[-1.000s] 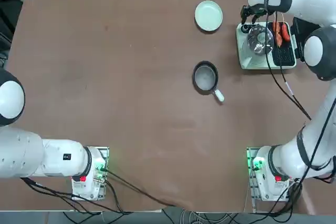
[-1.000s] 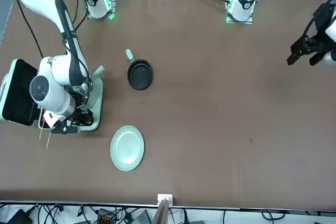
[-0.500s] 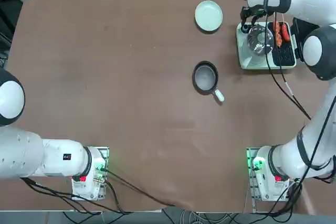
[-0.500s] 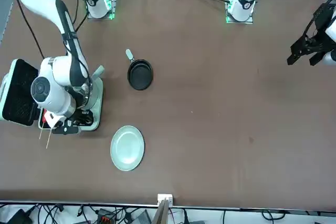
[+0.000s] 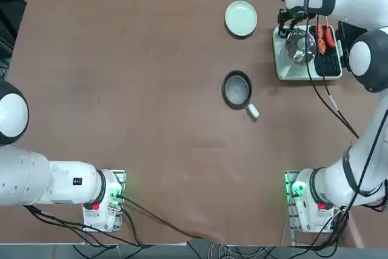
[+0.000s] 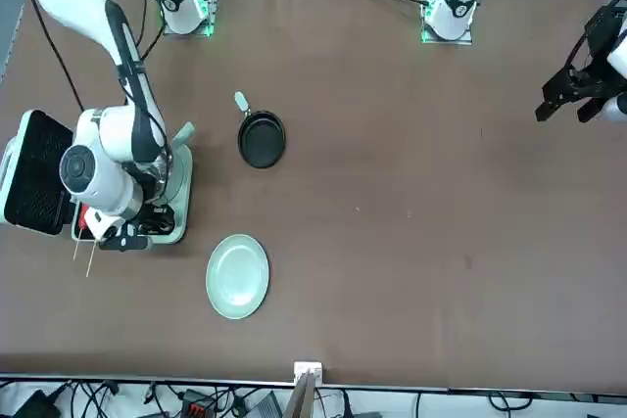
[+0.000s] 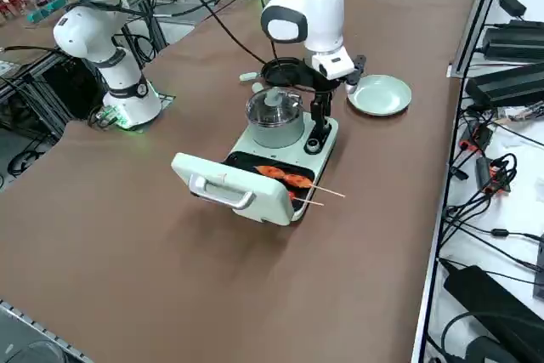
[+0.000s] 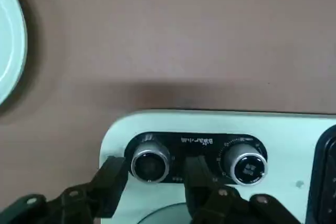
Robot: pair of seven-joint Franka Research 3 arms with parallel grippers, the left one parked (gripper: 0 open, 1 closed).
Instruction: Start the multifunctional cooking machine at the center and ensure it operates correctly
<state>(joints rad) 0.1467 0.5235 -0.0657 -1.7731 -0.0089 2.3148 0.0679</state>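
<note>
The right gripper [image 8: 149, 179] hung with fingers spread either side of one round silver knob [image 8: 149, 163] on the pale mint-green rectangular cooking machine [image 7: 280, 138], not yet gripping; closing and turning seemed next.

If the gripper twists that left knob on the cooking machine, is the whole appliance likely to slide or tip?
Probably not tip: the multifunctional cooking machine sits low and broad on the table. It might shift slightly, since nothing visibly braces it. The right gripper straddles one small knob, so twisting force should be modest; the round metal knob may be slippery.
</note>
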